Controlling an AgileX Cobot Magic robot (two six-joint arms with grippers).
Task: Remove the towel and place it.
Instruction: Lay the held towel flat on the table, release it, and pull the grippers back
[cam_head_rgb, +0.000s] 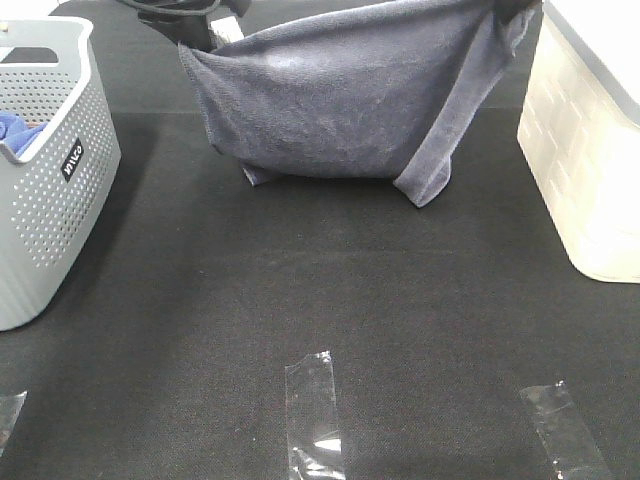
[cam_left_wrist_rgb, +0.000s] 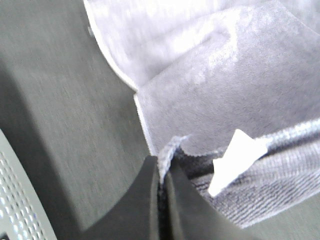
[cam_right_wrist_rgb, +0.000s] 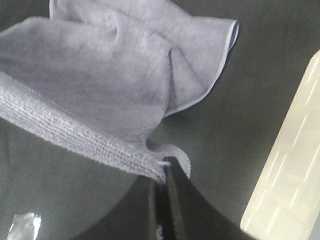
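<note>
The grey-lavender towel (cam_head_rgb: 340, 100) hangs stretched between both grippers at the back of the black table, its lower folds touching the surface. My left gripper (cam_head_rgb: 195, 35) pinches the towel's upper left corner; in the left wrist view its jaws (cam_left_wrist_rgb: 161, 172) are shut on the hem of the towel (cam_left_wrist_rgb: 225, 100), with a white label beside them. My right gripper (cam_head_rgb: 515, 15) holds the upper right corner; the right wrist view shows it (cam_right_wrist_rgb: 164, 167) shut on the towel (cam_right_wrist_rgb: 100, 80) edge, the cloth draping below.
A grey perforated basket (cam_head_rgb: 55, 190) stands at the left with a bright blue cloth (cam_head_rgb: 18, 128) inside. A white bin (cam_head_rgb: 590, 160) stands at the right. Strips of clear tape (cam_head_rgb: 315, 415) lie on the black table (cam_head_rgb: 300, 290) near its front edge.
</note>
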